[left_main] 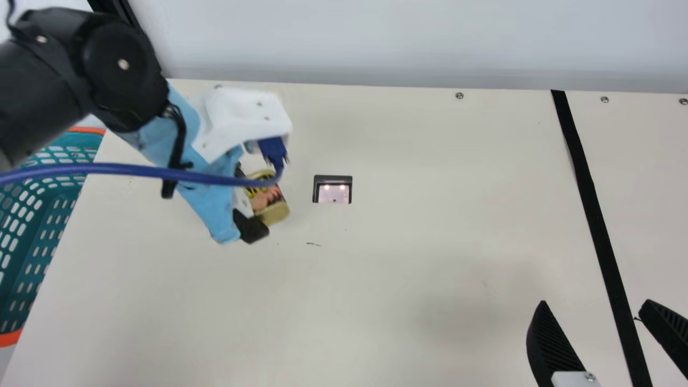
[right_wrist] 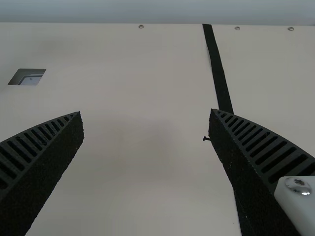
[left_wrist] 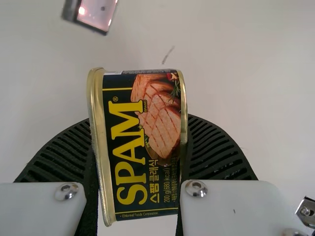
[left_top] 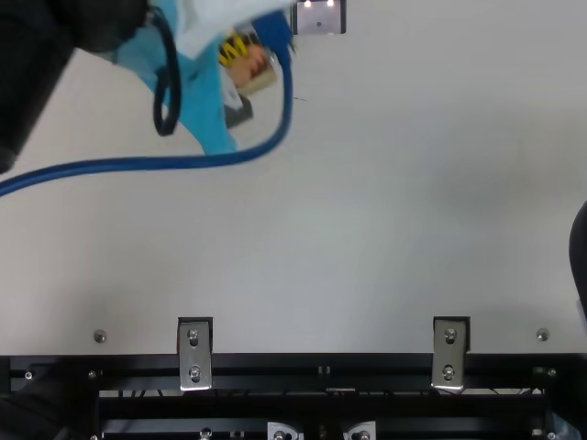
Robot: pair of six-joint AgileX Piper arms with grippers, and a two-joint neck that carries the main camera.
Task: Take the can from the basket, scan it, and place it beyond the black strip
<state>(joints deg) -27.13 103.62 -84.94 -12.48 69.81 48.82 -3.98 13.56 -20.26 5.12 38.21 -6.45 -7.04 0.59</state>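
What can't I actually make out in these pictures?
- Basket: main view; its left part is cut off by the picture's edge, and the left arm covers some of it.
- Can's far face: left wrist view; hidden by its own body.
- Its smallest print: left wrist view; too small.
- Right gripper's base: main view; bottom edge cuts it off.

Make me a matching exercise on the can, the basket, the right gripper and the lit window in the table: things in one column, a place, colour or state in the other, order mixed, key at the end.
Things
1. lit window
2. can
3. right gripper
4. basket

Place, colour or state
A. held by the left gripper
B. teal, with an orange rim
C. set into the cream table
D. open and holding nothing

Right pairs: 1-C, 2-A, 3-D, 4-B
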